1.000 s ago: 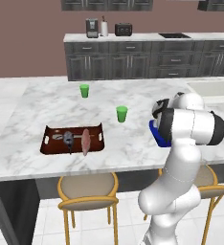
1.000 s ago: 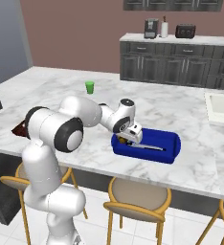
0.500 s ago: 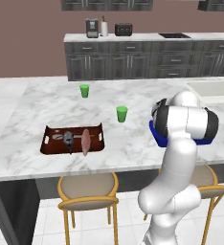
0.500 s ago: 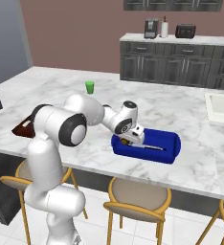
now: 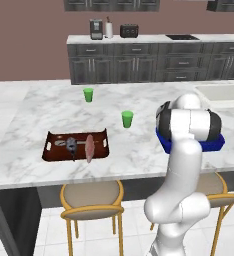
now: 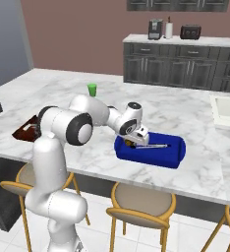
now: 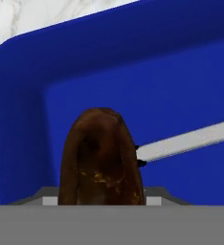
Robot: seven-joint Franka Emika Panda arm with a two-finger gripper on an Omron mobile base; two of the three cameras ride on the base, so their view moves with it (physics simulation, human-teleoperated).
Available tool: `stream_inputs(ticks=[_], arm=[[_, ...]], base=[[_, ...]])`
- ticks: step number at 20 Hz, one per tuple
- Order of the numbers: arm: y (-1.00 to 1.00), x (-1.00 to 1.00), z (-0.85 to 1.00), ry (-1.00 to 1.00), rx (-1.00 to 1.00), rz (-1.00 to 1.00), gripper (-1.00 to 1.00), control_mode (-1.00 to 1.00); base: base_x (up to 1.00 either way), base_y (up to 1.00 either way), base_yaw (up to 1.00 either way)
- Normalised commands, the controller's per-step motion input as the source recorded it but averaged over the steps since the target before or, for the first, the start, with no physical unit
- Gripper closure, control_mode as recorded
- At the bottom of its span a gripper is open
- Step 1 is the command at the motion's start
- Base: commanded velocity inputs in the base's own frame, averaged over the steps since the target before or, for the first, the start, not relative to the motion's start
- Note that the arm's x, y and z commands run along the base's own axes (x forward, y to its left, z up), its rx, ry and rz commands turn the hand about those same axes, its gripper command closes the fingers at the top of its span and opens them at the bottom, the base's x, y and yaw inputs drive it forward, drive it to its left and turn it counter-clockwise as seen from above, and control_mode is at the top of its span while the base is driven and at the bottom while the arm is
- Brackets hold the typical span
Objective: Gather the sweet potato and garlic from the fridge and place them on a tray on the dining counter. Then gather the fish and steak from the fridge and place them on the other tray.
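Note:
My gripper is shut on the brown sweet potato, low over the left end of the blue tray on the marbled dining counter. In the hand view the sweet potato stands between the hidden fingers, with the tray's floor and rim just beyond it. At the left of the counter lies the other tray, dark brown, with the grey fish and the pink steak side by side in it. The garlic is out of view.
A thin pale strip lies across the blue tray's floor. Two green cups stand mid-counter. A sink is set in at the right. Stools line the near edge. A tall grey front rises far left.
The arm's upper links have swung a little. The gripper stays over the blue tray's left end with the sweet potato still in it.

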Motion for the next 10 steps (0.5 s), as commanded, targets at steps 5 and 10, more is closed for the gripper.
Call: stream_inputs(ticks=[5,10], arm=[[-0.09,-0.12,0.07,-0.03,0.0,0.0,-1.0,-1.0],[-0.02,-0.21,0.42,-0.01,0.0,0.0,-1.0,-1.0]], base=[[0.0,0.0,0.0],[0.0,0.0,0.0]])
